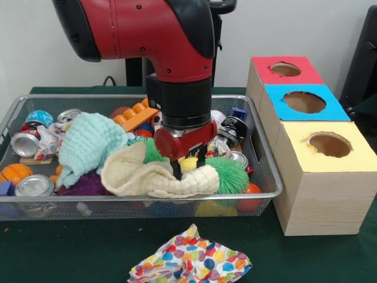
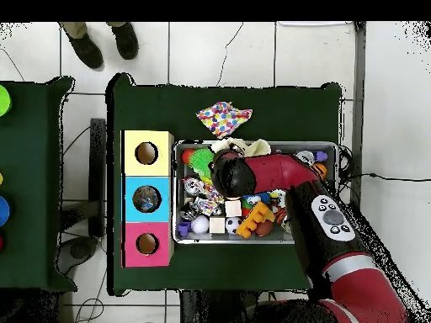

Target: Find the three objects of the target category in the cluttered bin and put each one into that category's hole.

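Observation:
The silver wire-mesh bin [image 1: 268,177] is full of clutter; it also shows in the overhead view [image 2: 175,202]. My gripper [image 1: 188,165] points straight down inside it, near its front right. The dark fingers [image 1: 175,170] stand apart and press into a cream knitted cloth [image 1: 153,177], with a yellow object showing between them. A mint knitted cloth [image 1: 88,144] lies to the left. A cloth with coloured dots [image 1: 191,262] lies on the table outside the bin, in front of it. In the overhead view the arm's wrist [image 2: 231,175] hides the gripper.
Three wooden boxes with round holes stand beside the bin: red top [image 1: 285,69], blue top [image 1: 303,101], yellow top [image 1: 330,144]. The bin also holds cans [image 1: 25,143], a green spiky ball [image 1: 227,174] and an orange ball [image 1: 15,173]. A person's feet [image 2: 105,42] show in the overhead view.

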Controlling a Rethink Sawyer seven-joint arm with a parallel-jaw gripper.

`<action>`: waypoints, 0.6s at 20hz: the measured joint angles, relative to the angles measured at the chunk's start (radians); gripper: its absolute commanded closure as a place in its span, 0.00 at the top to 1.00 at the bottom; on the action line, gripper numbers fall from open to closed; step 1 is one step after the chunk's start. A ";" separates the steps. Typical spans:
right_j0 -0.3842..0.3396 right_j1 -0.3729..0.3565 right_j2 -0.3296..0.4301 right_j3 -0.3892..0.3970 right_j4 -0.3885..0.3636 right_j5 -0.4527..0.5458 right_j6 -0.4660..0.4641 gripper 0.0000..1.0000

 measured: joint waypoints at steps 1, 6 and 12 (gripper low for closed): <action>-0.009 0.002 0.003 -0.012 -0.010 0.023 0.000 1.00; -0.034 0.005 0.010 -0.033 -0.027 0.063 0.000 1.00; -0.058 0.014 0.023 -0.058 -0.057 0.090 0.000 0.00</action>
